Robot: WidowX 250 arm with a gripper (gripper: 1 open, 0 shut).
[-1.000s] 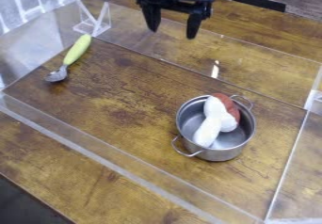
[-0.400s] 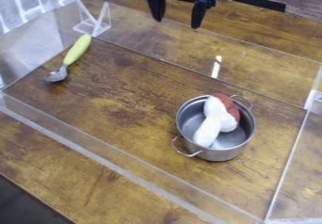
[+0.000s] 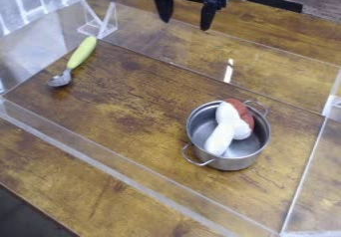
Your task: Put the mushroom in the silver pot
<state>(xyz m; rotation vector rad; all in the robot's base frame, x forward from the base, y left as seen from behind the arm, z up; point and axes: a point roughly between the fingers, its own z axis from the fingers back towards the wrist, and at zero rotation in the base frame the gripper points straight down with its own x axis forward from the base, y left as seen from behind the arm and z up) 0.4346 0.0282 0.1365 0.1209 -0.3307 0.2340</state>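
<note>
Mushroom (image 3: 226, 128): we find it lying inside the silver pot (image 3: 228, 134), white stem towards the near-left wall, red-brown cap resting up against the far-right rim. Position unchanged across the last second.

Change noted: the gripper (image 3: 186, 12) has lifted slightly towards the top edge of the view since a second ago, and now sits high at the back of the surface (image 3: 120, 102), well apart from the pot. Its two dark fingers stand spread wide with nothing between them. We judge the placing done and the arm merely backing off; nothing further seems to be asked of the mushroom.

Appearance of the item: thick, long white stem, smooth and pale; small cap, red-brown, slightly glossy. It spans most of the pot's width and tilts, cap end higher than stem end.

Container: small round steel pot, shiny outer wall, pale grey inside, a loop handle showing at the near-left side. It stands upright on the wooden surface, right of centre.

Other item, untouched: grey spoon with a slim yellow-green handle, at the far left.
</note>
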